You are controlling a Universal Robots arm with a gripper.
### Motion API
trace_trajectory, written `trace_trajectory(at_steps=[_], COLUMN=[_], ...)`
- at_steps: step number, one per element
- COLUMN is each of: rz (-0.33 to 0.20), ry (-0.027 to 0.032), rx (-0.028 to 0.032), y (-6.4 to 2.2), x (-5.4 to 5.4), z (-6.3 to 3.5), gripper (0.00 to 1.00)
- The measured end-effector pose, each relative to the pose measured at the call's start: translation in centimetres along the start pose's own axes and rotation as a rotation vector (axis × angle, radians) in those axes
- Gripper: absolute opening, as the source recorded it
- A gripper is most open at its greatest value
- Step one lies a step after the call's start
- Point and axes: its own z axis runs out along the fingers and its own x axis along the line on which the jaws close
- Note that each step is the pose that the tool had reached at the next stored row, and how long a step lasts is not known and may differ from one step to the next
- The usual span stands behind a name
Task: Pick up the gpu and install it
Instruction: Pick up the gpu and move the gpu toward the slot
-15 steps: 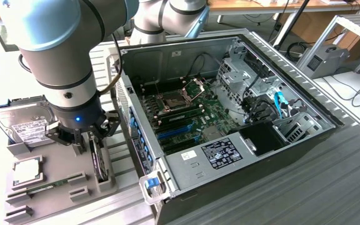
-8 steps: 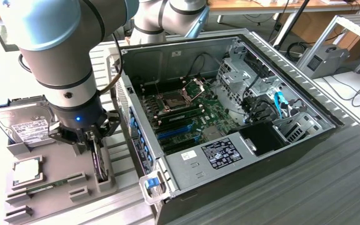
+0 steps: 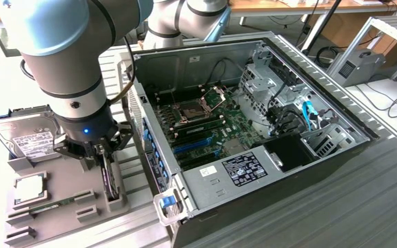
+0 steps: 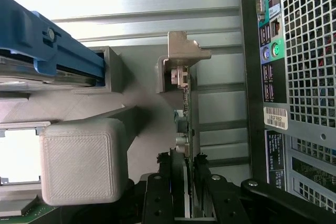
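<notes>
Closely, jaws pinching the upright gpu (image 4: 187, 121) (wrist view), exterior adds open computer case (image 3: 184, 64)

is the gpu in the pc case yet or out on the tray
Out: the gpu stands on edge in the grey tray beside the case, gripper closed on it.

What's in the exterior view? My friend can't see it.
A robot arm's pincer grips a thin graphics card standing on edge in a grey tray, beside an open computer case. A hard drive lies nearby.

gpu (image 3: 110, 182) on edge in tray (image 3: 55, 173) — beside case (image 3: 274, 206), on exterior view's left.
</notes>
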Motion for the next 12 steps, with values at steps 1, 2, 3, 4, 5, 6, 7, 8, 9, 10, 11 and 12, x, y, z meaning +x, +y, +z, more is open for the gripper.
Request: trace_trajectory(at_steps=[1, 2, 3, 4, 5, 6, 7, 8, 9, 10, 11, 12], rz=[0.0, 0.0, 0.0, 0.0, 0.0, 0.0, 0.0, 0.0, 0.0, 0.0, 0.0, 0.0], ry=[0.0, -0.0001, -0.0002, -0.0002, -0.0003, -0.0006, -0.0007, -0.0007, -0.0009, -0.001, -0.0012, -0.0012], rx=[0.0001, 0.0007, 0.0016, 0.0017, 0.0018, 0.0015, 0.0016, 0.0017, 0.0016, 0.0016, 0.0016, 0.0016], y=[0.0, 0.0, 0.0, 0.01, 0.01, 0.01, 0.02, 0.02, 0.02, 0.02, 0.02, 0.03], x=[0.0, 0.0, 0.0, -0.01, -0.01, -0.01, -0.01, -0.01, -0.02, -0.02, -0.02, -0.02], z=[0.0, 0.0, -0.03, -0.14, -0.24, -0.3, -0.43, -0.5, -0.56, -0.64, -0.69, -0.75], gripper=[0.29, 0.29, 0.29, 0.29, 0.29, 0.29, 0.29, 0.29, 0.29, 0.29, 0.29, 0.29])
